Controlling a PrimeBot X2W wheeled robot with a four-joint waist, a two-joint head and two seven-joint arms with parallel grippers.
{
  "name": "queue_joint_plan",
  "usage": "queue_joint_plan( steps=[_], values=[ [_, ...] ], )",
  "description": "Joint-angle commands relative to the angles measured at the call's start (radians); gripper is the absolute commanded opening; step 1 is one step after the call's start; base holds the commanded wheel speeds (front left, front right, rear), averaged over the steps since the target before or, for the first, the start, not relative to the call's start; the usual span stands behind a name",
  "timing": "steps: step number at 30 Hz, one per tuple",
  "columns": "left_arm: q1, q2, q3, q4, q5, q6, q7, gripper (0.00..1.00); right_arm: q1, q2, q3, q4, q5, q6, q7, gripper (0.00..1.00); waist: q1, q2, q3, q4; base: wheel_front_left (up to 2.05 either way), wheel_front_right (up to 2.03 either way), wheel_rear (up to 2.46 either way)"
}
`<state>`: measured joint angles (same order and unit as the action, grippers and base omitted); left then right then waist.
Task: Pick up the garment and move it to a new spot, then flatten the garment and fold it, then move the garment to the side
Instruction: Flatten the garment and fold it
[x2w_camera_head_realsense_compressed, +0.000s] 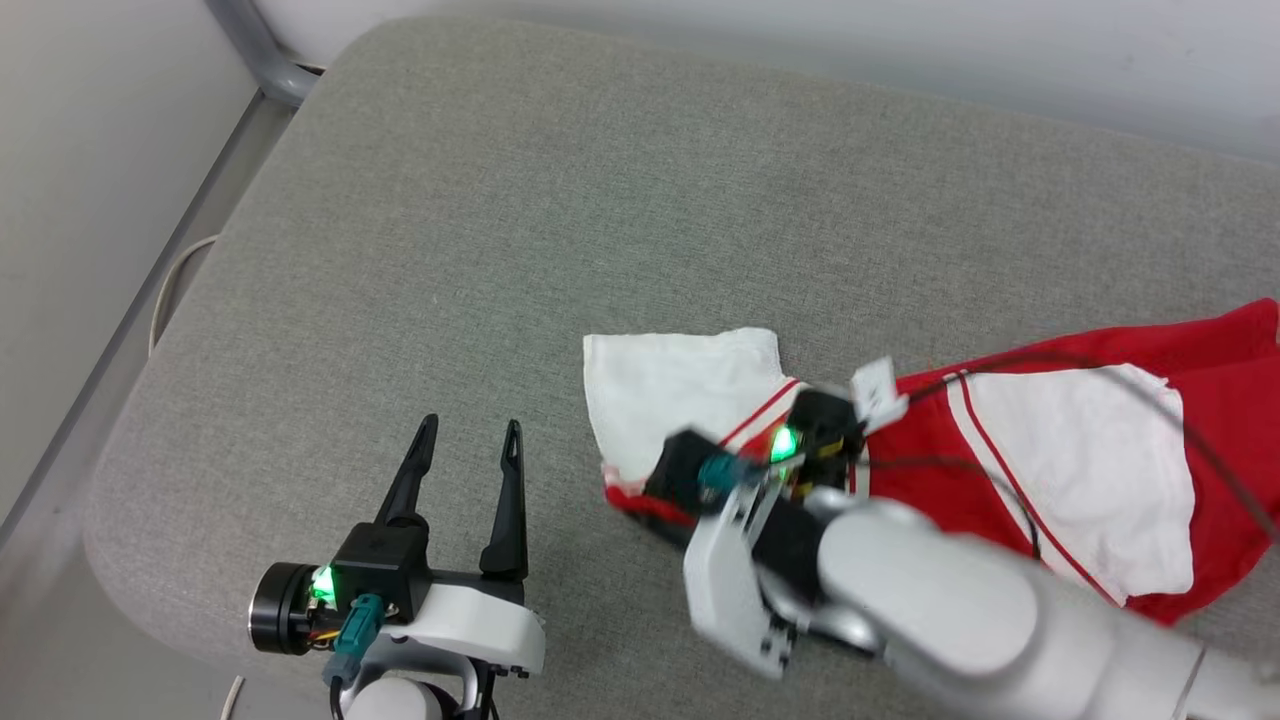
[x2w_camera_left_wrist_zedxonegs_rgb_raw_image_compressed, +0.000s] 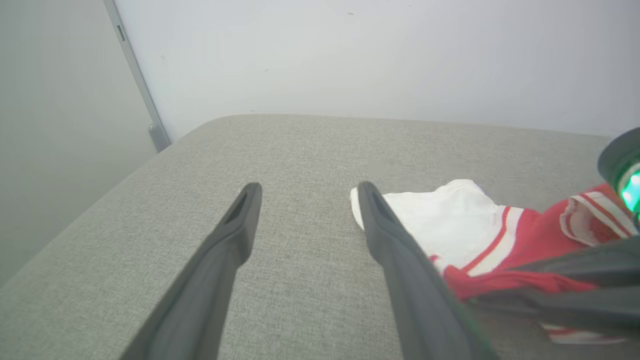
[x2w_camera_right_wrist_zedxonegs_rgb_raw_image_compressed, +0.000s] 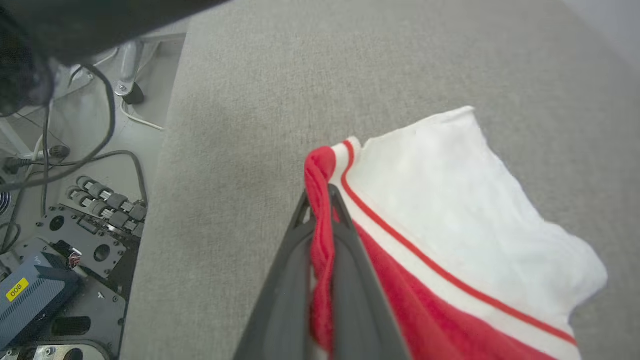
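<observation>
Garment (x2w_camera_head_realsense_compressed: 1080, 450) at right on cushion (x2w_camera_head_realsense_compressed: 500, 250)

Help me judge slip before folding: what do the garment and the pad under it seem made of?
The garment: thin, soft knit, likely synthetic sportswear, matte; it bunches into a narrow fold in the right pincer and wrinkles loosely. The pad: coarse woven grey upholstery fabric, matte, visible weave, rounded edges suggesting padding beneath.
</observation>
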<state>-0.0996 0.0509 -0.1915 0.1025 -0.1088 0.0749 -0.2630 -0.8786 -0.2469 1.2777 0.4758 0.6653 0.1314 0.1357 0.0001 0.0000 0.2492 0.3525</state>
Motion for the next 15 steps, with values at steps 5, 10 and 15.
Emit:
queue_joint_plan(
  steps=[5,10,15],
  values=[
    [-0.012,-0.001,0.005,0.000,-0.007,0.006,-0.003,1.00,0.172,-0.014,0.000,-0.091,-0.136,-0.001,0.166,0.00,-0.0001,0.0000,0.008,-0.012,0.00,0.00,0.00],
    [-0.023,-0.001,0.015,0.007,-0.001,0.005,-0.003,1.00,0.207,-0.033,0.004,-0.096,-0.117,-0.001,0.151,0.47,-0.0001,0.0000,0.009,-0.038,0.00,0.00,0.00],
    [-0.006,-0.001,0.034,0.008,0.013,-0.002,-0.003,1.00,0.132,-0.030,-0.001,-0.057,-0.069,-0.001,-0.026,1.00,-0.0001,0.0000,-0.017,-0.071,0.00,0.00,0.00]
  ],
)
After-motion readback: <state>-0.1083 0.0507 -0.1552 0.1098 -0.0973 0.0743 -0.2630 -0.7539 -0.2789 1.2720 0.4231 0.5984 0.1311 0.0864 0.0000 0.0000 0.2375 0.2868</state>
